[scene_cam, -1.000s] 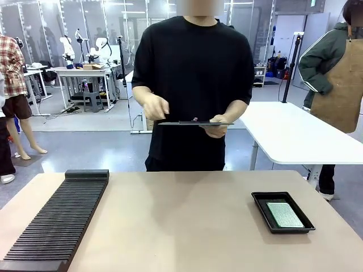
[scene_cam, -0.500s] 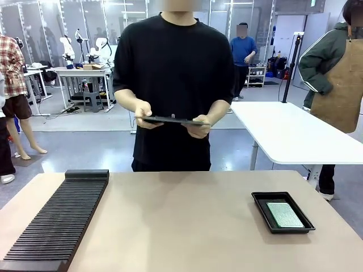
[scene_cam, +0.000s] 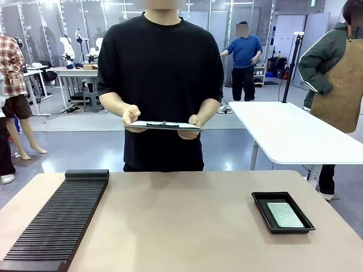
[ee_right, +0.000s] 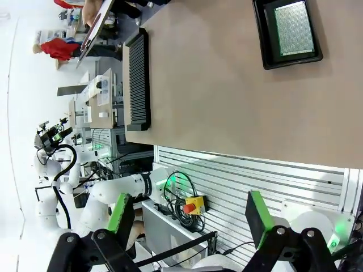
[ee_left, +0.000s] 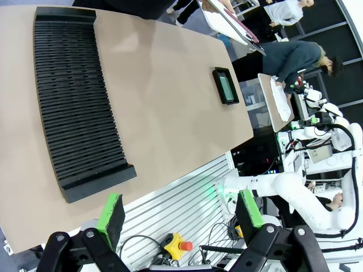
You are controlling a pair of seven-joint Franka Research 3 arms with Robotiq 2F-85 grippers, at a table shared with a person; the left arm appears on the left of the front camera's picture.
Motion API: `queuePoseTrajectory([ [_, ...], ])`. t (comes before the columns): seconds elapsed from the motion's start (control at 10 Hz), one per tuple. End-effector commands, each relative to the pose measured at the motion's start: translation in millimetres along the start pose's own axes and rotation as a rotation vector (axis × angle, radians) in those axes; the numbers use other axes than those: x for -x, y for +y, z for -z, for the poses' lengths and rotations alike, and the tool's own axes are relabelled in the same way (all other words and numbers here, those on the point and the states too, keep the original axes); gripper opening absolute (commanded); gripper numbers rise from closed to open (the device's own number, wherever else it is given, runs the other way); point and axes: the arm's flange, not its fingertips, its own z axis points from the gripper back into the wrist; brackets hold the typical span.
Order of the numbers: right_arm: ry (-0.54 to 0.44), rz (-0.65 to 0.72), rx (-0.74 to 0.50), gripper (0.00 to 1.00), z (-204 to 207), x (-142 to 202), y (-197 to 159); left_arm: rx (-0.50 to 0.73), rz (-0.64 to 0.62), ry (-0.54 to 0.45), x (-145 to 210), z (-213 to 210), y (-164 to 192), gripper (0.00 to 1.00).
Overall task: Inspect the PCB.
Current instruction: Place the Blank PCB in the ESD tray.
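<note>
In the front view, the PCB (scene_cam: 285, 215) is seen lying flat, pale patterned face up, inside a black tray (scene_cam: 262, 210) near the right edge of the tabletop (scene_cam: 181, 221). A long black slotted rack (scene_cam: 59, 218) is laid along the left side, well apart from the tray. At the far side a person in a black shirt is standing, and a clipboard (scene_cam: 163, 125) is held level in both hands, the person's hand at picture left (scene_cam: 131, 116) and the one at picture right (scene_cam: 191, 126) gripping its ends.

In the left wrist view, the left tool (ee_left: 182, 212) is seen with its green-padded fingers (ee_left: 112, 213) spread wide and nothing between them. It is held off the near edge of the tabletop (ee_left: 170, 102), above the aluminium frame. The PCB (ee_left: 226, 86) is seen small and far off in its tray (ee_left: 218, 73), well apart from this tool, with the rack (ee_left: 74, 102) lying between the tool and the far side.

In the right wrist view, the right tool (ee_right: 190, 218) is likewise seen wide, its pads (ee_right: 258, 218) apart and empty, held beyond the tabletop (ee_right: 215, 85) edge over the frame. The PCB (ee_right: 294, 28) is seen in the tray (ee_right: 266, 45) at the upper right, well apart from the tool. The rack (ee_right: 138, 79) is seen farther along the tabletop, and the clipboard (ee_right: 93, 28) at the top left.
</note>
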Motion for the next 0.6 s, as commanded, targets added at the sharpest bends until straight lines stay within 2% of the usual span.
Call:
queuePoseTrajectory([
  [0.0, 0.004, -0.02, 0.0, 1.0, -2.8, 0.2, 0.9, -0.015, -0.002, 0.01, 0.2, -0.3, -0.8, 1.0],
  [0.5, 0.004, -0.02, 0.0, 1.0, -2.8, 0.2, 0.9, -0.015, -0.002, 0.01, 0.2, -0.3, -0.8, 1.0],
])
